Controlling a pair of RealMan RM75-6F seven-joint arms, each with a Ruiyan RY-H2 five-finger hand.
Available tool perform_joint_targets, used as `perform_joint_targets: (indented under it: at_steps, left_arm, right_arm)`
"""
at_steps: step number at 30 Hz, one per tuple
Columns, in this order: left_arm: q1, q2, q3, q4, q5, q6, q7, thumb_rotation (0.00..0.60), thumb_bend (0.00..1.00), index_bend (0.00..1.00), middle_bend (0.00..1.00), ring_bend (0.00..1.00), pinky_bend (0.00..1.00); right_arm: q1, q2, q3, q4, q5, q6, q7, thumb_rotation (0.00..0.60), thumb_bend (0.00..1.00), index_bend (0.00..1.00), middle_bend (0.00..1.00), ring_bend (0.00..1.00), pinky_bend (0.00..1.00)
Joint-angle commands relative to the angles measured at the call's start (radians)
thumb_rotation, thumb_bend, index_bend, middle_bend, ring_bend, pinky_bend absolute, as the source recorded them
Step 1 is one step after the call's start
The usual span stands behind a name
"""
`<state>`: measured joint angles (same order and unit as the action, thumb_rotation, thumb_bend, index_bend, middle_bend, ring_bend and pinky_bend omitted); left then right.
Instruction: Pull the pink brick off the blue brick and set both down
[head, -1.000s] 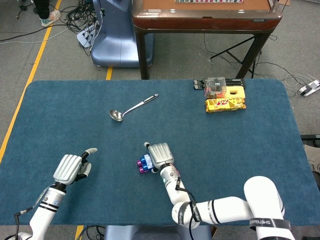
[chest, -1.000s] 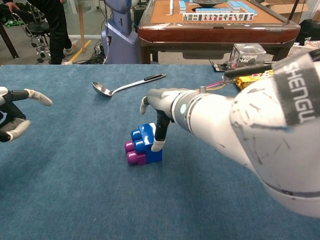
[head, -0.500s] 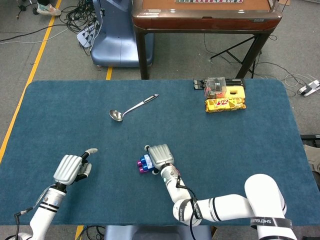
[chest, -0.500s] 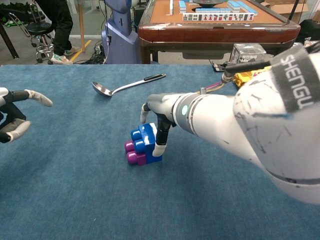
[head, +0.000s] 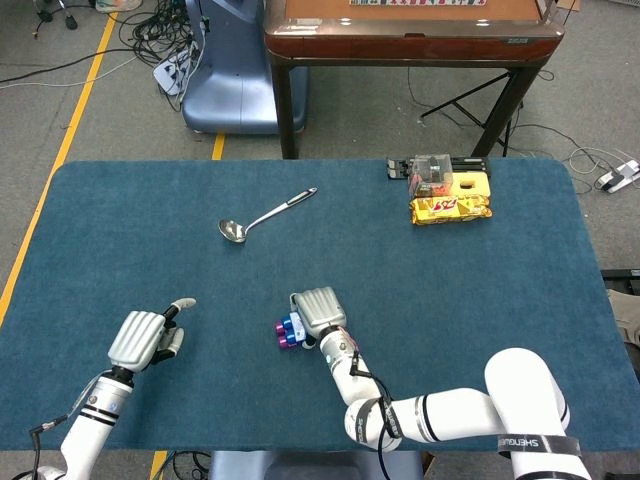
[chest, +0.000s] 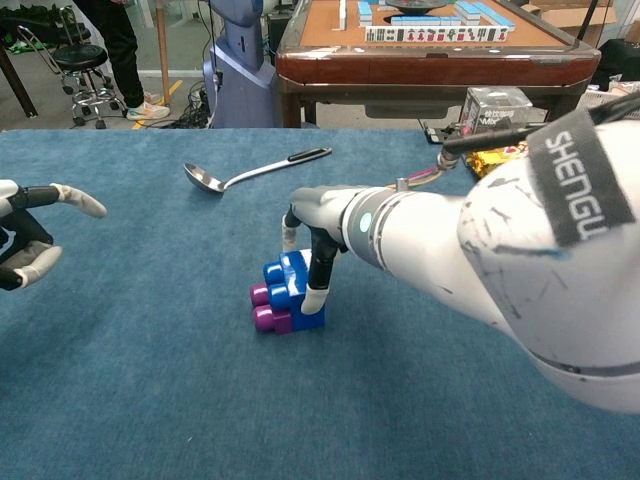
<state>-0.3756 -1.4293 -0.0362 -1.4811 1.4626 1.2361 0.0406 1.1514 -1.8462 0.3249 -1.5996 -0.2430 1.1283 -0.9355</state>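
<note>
The blue brick (chest: 285, 280) lies on the blue table cloth with the pink brick (chest: 268, 312) still stuck to its near left side. In the head view the blue brick (head: 293, 324) and pink brick (head: 280, 335) peek out from under my right hand (head: 318, 310). My right hand (chest: 320, 225) arches over the pair, with the thumb on the blue brick's near right side and a finger behind it. My left hand (head: 143, 338) hovers far to the left, fingers curled in, thumb out, holding nothing. The chest view shows the left hand (chest: 25, 235) at the frame's edge.
A metal spoon (head: 262, 216) lies behind the bricks, also seen as the spoon (chest: 250, 172). At the back right are yellow packets (head: 450, 206) and a clear box (head: 432, 173). A wooden game table (head: 400, 35) stands beyond the far edge.
My right hand has settled a little lower around the blue brick, and the joined bricks stay on the cloth. The left hand has barely moved.
</note>
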Motion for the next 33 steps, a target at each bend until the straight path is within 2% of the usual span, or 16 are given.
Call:
perform_joint_targets:
  at_steps: [1, 11, 18, 22, 25, 27, 31, 33]
  left_arm:
    - [0.000, -0.001, 0.000, 0.000, 0.001, 0.000, 0.000, 0.600, 0.55, 0.26, 0.82, 0.73, 0.98]
    - [-0.001, -0.002, -0.002, -0.006, 0.003, -0.001, 0.001, 0.600, 0.55, 0.26, 0.82, 0.73, 0.98]
    - [-0.005, 0.015, -0.016, -0.043, 0.002, 0.005, -0.018, 0.600, 0.54, 0.26, 0.82, 0.73, 0.98]
    - [-0.013, 0.028, -0.035, -0.079, -0.010, -0.001, -0.041, 0.600, 0.41, 0.27, 0.82, 0.73, 0.98]
    - [-0.021, 0.039, -0.056, -0.115, -0.023, -0.005, -0.077, 0.600, 0.23, 0.27, 0.82, 0.73, 0.98]
    - [-0.028, 0.048, -0.070, -0.143, -0.032, -0.011, -0.106, 0.600, 0.14, 0.27, 0.82, 0.74, 0.98]
    - [-0.044, 0.059, -0.098, -0.192, -0.048, -0.023, -0.143, 0.600, 0.05, 0.28, 0.82, 0.77, 0.99]
    - [-0.054, 0.060, -0.114, -0.218, -0.063, -0.033, -0.157, 0.600, 0.03, 0.29, 0.83, 0.79, 1.00]
  right_arm:
    - [-0.001, -0.001, -0.004, 0.004, -0.008, -0.001, 0.006, 0.600, 0.06, 0.49, 1.00, 1.00, 1.00]
    - [-0.012, 0.009, -0.008, 0.002, -0.044, -0.019, 0.048, 0.600, 0.14, 0.57, 1.00, 1.00, 1.00]
    - [-0.046, 0.106, 0.022, -0.090, -0.067, -0.041, 0.114, 0.600, 0.16, 0.58, 1.00, 1.00, 1.00]
    - [-0.064, 0.170, 0.032, -0.147, -0.080, -0.039, 0.141, 0.600, 0.16, 0.58, 1.00, 1.00, 1.00]
    - [-0.080, 0.221, 0.038, -0.189, -0.091, -0.040, 0.169, 0.600, 0.16, 0.58, 1.00, 1.00, 1.00]
    - [-0.093, 0.258, 0.042, -0.216, -0.100, -0.045, 0.192, 0.600, 0.16, 0.58, 1.00, 1.00, 1.00]
    - [-0.119, 0.326, 0.049, -0.257, -0.126, -0.057, 0.240, 0.600, 0.16, 0.58, 1.00, 1.00, 1.00]
    - [-0.132, 0.364, 0.052, -0.278, -0.143, -0.074, 0.269, 0.600, 0.16, 0.59, 1.00, 1.00, 1.00]
